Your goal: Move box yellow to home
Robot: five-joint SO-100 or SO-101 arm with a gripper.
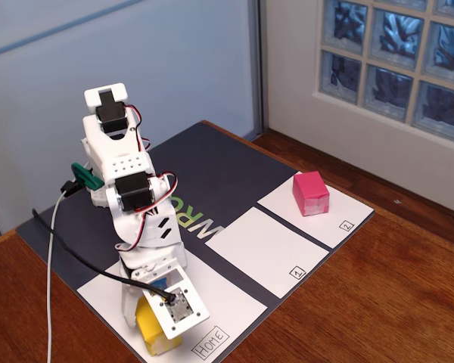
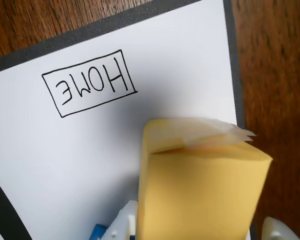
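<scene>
Wrist view shows the yellow box (image 2: 200, 185) filling the lower middle of the picture, with a white fingertip on either side of it at the bottom edge, so the gripper (image 2: 197, 232) appears part open around the box. A ragged whitish flap of tape or paper sticks out from the box's top edge. Under it lies the white home sheet (image 2: 65, 165), whose boxed "Home" label (image 2: 89, 83) reads upside down just beyond the box.

From the fixed view, the arm is folded down over the near left corner of the dark mat (image 1: 212, 162), and the gripper (image 1: 155, 321) hides most of the box (image 1: 153, 333), which sits at the near edge of the home sheet (image 1: 231, 306), left of the label (image 1: 210, 342). Whether the box already rests flat on the paper, I cannot tell.

The main risk, as I judge it, is placement: the box is close to the sheet's near edge, so a release here could leave it overhanging onto the mat border or the wood. Opening further while it is tilted could tip it, and the loose flap could catch a finger on the way out. A small blue shape (image 1: 158, 284) shows inside the gripper; I cannot make out what it is.

The mat lies on a reddish-brown wooden table (image 1: 393, 302). A pink block (image 1: 310, 193) stands on the sheet marked "2" (image 1: 340, 219), and the sheet marked "1" (image 1: 265, 249) is bare. Behind are a pale wall (image 1: 98, 45) and a glass-block window (image 1: 393, 53).
</scene>
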